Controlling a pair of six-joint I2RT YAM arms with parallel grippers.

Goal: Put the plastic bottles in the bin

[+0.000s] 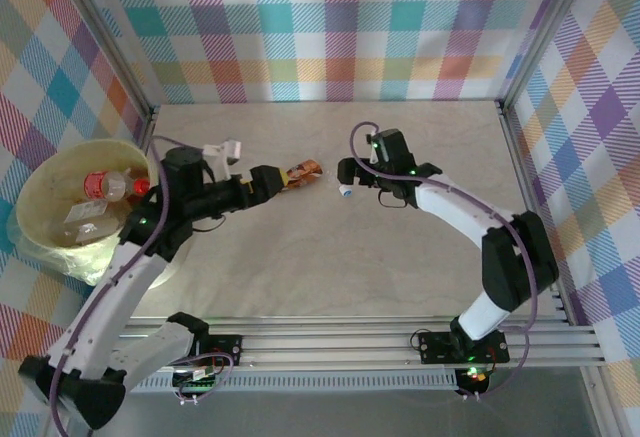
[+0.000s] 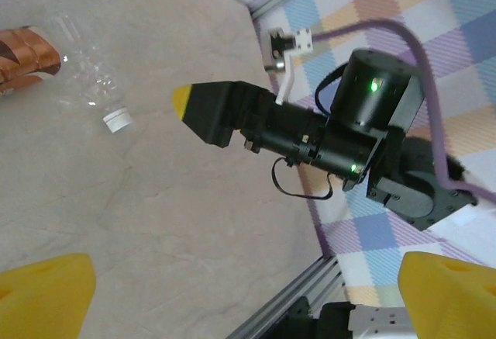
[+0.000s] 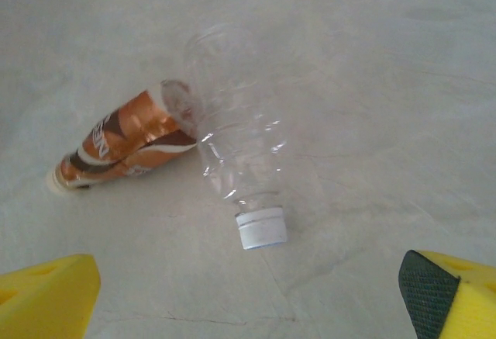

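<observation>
Pale yellow-green bin (image 1: 38, 179) holds several plastic bottles (image 1: 105, 187); a brown-labelled bottle (image 3: 124, 149) and a clear bottle (image 3: 236, 160) lie on the table (image 1: 400, 257); left pincer (image 2: 248, 300), right pincer (image 3: 248, 296) spread wide, empty.

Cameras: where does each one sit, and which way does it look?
Top external: above and behind, looking down at the table, bin, both arms, left tool and right tool.
Left wrist: on the left arm, facing across the table toward the right tool; own yellow fingertips show.
Right wrist: looks down at a clear bottle and brown-labelled bottle; own fingertips show.
Shared: both wrist views see those two bottles.
</observation>
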